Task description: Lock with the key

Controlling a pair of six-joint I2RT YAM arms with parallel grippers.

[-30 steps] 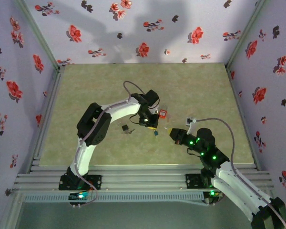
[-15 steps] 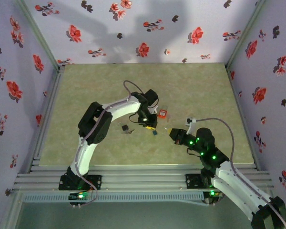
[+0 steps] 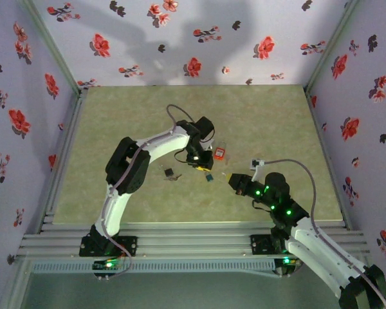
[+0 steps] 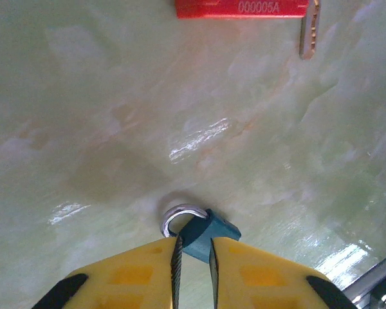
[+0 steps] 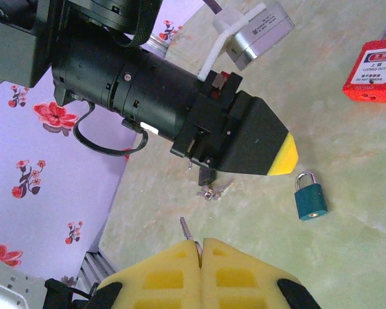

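Note:
A small teal padlock [image 3: 209, 177] with a silver shackle lies flat on the table. In the left wrist view the padlock [image 4: 209, 233] shows just past my left gripper [image 4: 193, 239], whose yellow fingers stand a narrow gap apart. From the right wrist view the left gripper [image 5: 284, 158] hangs clear of the padlock [image 5: 310, 199] without touching it. My right gripper [image 5: 201, 242] is shut on a silver key [image 5: 188, 228], whose blade sticks out to the upper left. In the top view the right gripper [image 3: 233, 182] is just right of the padlock.
A red lock [image 3: 219, 152] lies beyond the teal padlock, and a brass key [image 4: 308, 29] rests next to the red lock [image 4: 241, 8]. A small dark lock with a bunch of keys [image 3: 171, 174] lies left of the left gripper. Flowered walls ring the table.
My left gripper has opened a little and let go of the teal padlock. The padlock now rests on the table. The right arm has not moved.

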